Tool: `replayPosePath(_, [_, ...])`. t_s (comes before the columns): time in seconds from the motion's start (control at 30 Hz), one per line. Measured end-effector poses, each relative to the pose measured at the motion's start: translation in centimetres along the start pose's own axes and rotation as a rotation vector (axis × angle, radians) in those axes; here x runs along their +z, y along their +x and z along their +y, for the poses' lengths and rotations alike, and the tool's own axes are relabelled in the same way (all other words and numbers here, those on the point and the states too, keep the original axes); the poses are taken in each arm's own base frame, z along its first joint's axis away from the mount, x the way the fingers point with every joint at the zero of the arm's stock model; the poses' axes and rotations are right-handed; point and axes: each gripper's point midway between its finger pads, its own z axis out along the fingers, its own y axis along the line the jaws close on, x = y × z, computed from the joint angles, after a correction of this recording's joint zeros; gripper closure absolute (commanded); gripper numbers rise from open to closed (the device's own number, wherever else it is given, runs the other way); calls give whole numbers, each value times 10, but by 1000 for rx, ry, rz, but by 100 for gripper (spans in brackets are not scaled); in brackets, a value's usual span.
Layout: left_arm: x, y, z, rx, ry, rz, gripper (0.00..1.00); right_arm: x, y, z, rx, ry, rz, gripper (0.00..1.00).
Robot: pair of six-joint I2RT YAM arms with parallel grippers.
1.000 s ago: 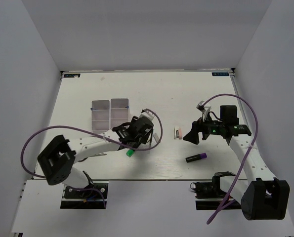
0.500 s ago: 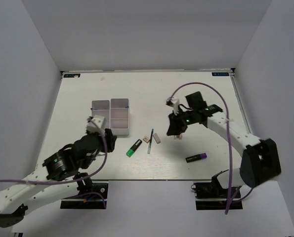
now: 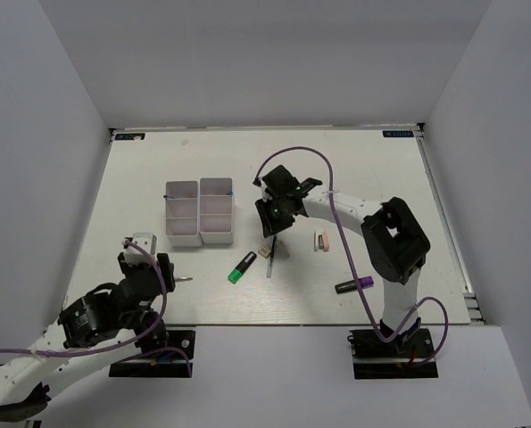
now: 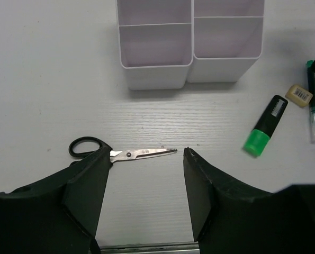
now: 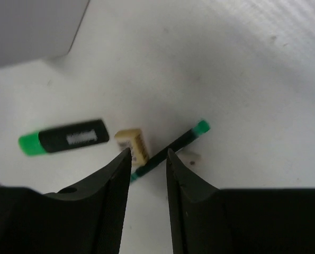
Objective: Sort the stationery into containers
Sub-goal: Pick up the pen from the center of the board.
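Tabletop (image 3: 363, 169): R gripper (image 5: 148, 153) narrowly open over pen (image 5: 183, 136)

White arms (image 3: 344, 209), black joints (image 3: 399, 237), purple cables (image 3: 292, 152)

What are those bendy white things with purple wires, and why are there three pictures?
They are two robot arms, a left arm and a right arm. Each ends in a two-finger pincer called a gripper. One picture looks down from above. The other two come from small cameras on the wrists, so you see black fingers at the bottom. On the white table stand two joined bins. Near them lie scissors, a green highlighter, a pen, a beige eraser, a pink eraser and a purple marker. The left gripper is open above the scissors. The right gripper hangs over the pen, fingers apart on either side of it. Neither holds anything yet.
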Motion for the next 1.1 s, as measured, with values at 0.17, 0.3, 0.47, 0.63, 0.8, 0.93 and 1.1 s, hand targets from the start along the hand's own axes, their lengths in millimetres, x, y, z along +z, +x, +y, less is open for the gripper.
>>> replayPosePath(0.17, [1, 4, 2, 16, -8, 9, 32, 15, -9, -17, 76, 94, -10, 64])
replayPosePath(0.3, [3, 9, 2, 21, -10, 12, 31, 20, -6, -23, 107, 125, -4, 64])
replayPosePath(0.47, [5, 14, 3, 32, -9, 18, 31, 23, -3, -26, 131, 144, 2, 63])
replayPosePath(0.63, [5, 13, 1, 28, -6, 14, 31, 24, -3, -26, 139, 146, 2, 61])
replayPosePath(0.8, [5, 13, 2, 26, -4, 11, 30, 27, 0, -28, 145, 151, 11, 61])
replayPosePath(0.93, [5, 14, 2, 13, 3, 1, 30, 29, 6, -32, 144, 166, 21, 61])
replayPosePath(1.1, [5, 14, 2, 11, 5, 0, 30, 23, 3, -35, 137, 190, 2, 61])
